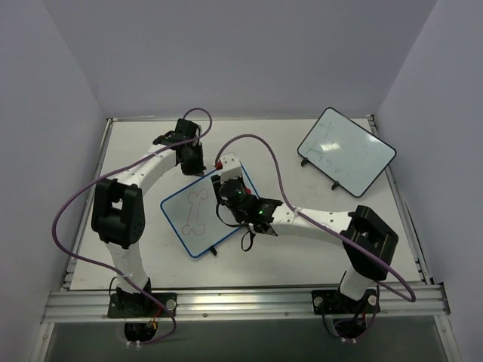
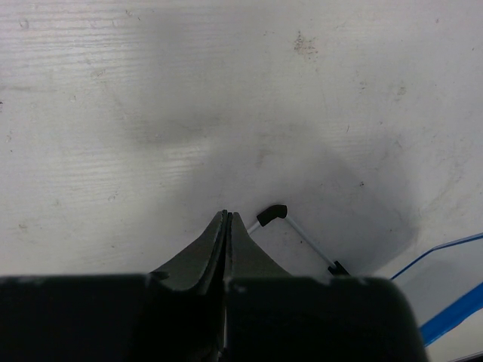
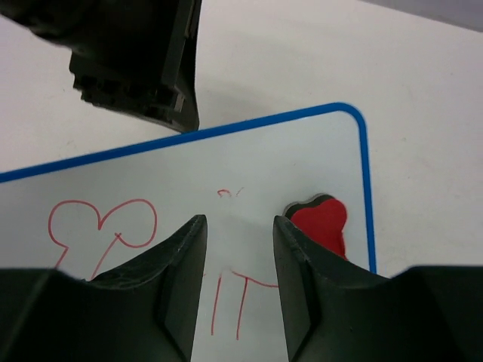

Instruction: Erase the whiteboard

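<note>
Left arm [image 1: 147, 172] and right arm [image 1: 321, 224]: white links, boxy black joint housings [image 1: 117, 213]. Purple cable [image 1: 198, 110] runs along each. Green lights [image 1: 260, 212] on right wrist. Fingers [image 3: 177, 279] matte black, tapered. Base plates [image 1: 139, 305] black

The whiteboard [image 1: 192, 215] lies mid-table [image 1: 302, 256], with the eraser [image 3: 321, 222] on its far right corner, the right gripper [image 3: 239, 225] above the board just beside the eraser, the left gripper [image 1: 193, 164] at the board's far edge, and a second board [image 1: 346, 150] well apart at far right.
</note>
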Motion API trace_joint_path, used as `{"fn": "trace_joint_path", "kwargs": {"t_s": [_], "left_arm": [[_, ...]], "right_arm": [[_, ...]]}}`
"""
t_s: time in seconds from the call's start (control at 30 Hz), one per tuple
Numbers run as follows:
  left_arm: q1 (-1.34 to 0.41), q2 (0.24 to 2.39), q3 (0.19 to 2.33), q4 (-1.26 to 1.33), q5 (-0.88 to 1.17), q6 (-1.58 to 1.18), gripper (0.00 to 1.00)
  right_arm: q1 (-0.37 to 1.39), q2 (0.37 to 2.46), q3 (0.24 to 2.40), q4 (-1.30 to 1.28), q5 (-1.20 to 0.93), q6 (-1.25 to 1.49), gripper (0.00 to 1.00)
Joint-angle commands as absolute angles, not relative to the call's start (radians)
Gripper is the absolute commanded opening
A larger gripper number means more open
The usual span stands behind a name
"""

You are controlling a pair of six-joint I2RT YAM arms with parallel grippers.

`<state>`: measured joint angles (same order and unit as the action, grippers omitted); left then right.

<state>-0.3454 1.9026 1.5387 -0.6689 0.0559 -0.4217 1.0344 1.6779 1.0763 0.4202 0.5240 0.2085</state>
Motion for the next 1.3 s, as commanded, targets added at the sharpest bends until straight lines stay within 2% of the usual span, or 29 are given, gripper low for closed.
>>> {"fn": "trace_joint_path", "kwargs": {"t_s": [0.0, 0.17, 0.4, 0.73, 1.27], "left_arm": [[-0.35, 1.888, 1.545, -0.635, 0.044, -0.411, 0.05], [-0.35, 1.888, 1.543, -0.637, 0.046, -0.411, 0.05], [-0.35, 1.89, 1.543, -0.634, 0.051, -0.411, 0.06], [-0.35, 1.89, 1.542, -0.632, 0.051, -0.411, 0.06], [-0.35, 1.888, 1.54, -0.634, 0.049, -0.408, 0.06]], "right_arm": [[0.994, 1.566, 1.046, 0.416, 0.489, 0.206, 0.37], [0.843, 1.499, 0.991, 0.417, 0.295, 0.213, 0.38], [0.752, 1.474, 0.91, 0.456, 0.108, 0.19, 0.4], [0.747, 1.457, 0.824, 0.526, 0.064, 0.196, 0.45], [0.756, 1.522, 0.847, 0.538, 0.051, 0.156, 0.44]]}}
